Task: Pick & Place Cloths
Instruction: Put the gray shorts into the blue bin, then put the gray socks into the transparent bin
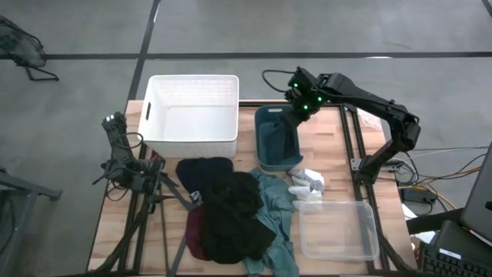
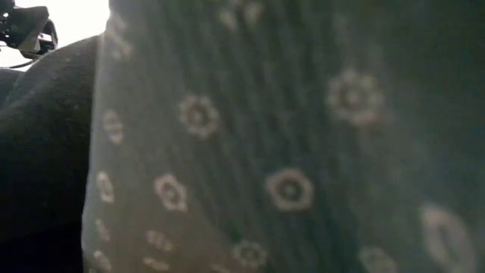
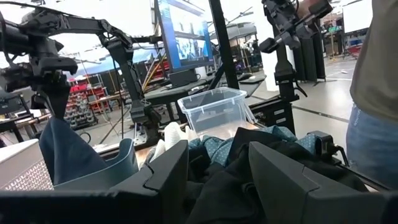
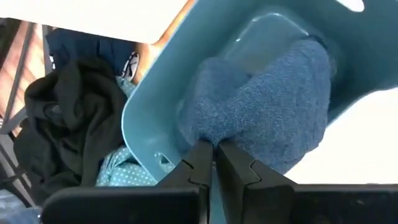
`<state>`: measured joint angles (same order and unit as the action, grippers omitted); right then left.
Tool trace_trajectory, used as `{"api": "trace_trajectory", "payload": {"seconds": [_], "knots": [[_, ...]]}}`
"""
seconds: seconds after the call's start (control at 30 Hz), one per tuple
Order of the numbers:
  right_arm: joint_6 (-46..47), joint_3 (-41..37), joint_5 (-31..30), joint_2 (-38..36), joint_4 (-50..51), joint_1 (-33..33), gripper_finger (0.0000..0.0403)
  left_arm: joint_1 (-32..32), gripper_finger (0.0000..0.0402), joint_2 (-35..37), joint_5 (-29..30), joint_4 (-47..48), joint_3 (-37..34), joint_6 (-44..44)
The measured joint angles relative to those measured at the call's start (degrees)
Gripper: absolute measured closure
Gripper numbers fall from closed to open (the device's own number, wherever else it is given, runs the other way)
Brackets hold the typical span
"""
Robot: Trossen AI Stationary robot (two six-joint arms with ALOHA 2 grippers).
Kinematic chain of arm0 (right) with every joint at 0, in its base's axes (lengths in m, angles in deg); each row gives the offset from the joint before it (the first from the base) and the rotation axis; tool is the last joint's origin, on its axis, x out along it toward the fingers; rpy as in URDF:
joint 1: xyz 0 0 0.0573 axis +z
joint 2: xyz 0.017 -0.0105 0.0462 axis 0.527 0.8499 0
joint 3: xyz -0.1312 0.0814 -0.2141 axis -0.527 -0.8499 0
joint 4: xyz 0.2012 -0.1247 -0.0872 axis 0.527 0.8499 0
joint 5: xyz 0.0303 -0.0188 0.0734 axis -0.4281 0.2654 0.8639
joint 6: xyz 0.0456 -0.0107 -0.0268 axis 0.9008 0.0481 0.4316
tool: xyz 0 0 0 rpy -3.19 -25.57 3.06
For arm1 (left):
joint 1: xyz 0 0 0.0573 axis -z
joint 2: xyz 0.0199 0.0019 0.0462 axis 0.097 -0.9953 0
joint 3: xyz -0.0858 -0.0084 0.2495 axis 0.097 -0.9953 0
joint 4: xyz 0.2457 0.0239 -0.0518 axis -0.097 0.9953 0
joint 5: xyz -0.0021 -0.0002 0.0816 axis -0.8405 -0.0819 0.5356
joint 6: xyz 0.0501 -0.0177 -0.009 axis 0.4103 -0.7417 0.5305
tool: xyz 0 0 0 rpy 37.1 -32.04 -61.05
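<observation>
My right gripper [image 4: 213,155] hangs over the teal bin [image 1: 265,158], shut on a blue terry cloth [image 1: 280,135]. The other cloths lie heaped on the table's near middle: a large black one [image 1: 238,215] on top, a dotted teal green one [image 1: 275,201], a maroon one [image 1: 196,231], a dark navy one [image 1: 204,169] and small white ones [image 1: 307,182] beside the teal bin. My left gripper [image 3: 217,171] is held well up at the table's left side [image 1: 157,178], open, pointing at the heap and touching nothing. The dotted teal cloth [image 2: 288,152] fills the low view. My right gripper pinches the blue terry cloth at its top, a bunched-up peak [image 4: 205,134], between its two fingers, coming from above and pointing down. The cloth hangs below the fingers in a cone [image 3: 62,149], and its lower part lies inside the teal bin.
A white slatted bin [image 1: 192,108] stands at the far left of the table and a clear plastic bin [image 1: 338,227] at the near right. A person in jeans [image 3: 373,124] stands beyond the table's edge. Cables and metal frames lie around the table.
</observation>
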<state>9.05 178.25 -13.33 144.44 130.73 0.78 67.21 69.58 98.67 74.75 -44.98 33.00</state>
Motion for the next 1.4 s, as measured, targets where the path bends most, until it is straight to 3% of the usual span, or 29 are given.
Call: {"api": "trace_trajectory", "payload": {"seconds": [0.23, 0.37, 0.6, 0.97, 1.2, 1.4], "knots": [[0.2, -6.0, 0.5, 0.0, -5.6, 0.4, 0.0394, 0.0, 0.0225, 0.0, 1.5, -0.9, 0.0, -0.5], [2.0, -10.0, 4.1, 0.0, -9.2, 0.6, 0.0394, 0.0, 0.0225, 0.0, 11.6, -2.1, 0.0, 0.2], [4.2, -15.2, 4.6, -0.2, -17.3, 3.0, 0.0394, -0.1, 0.0225, 0.0, 29.2, -2.6, 0.0, -0.2], [4.5, -19.4, 3.2, -0.2, -20.9, 4.0, 0.0384, -0.1, 0.0225, 0.0, 30.4, -2.5, 0.0, -1.0], [4.3, -16.5, 3.2, -0.9, -19.8, 4.0, 0.0312, -0.1, 0.0225, 0.0, 30.3, -2.1, 0.0, -1.1], [1.9, -10.6, 3.1, -1.8, -12.7, 4.1, 0.0238, -0.1, 0.0225, 0.0, 30.3, -2.1, 0.0, -1.1]]}}
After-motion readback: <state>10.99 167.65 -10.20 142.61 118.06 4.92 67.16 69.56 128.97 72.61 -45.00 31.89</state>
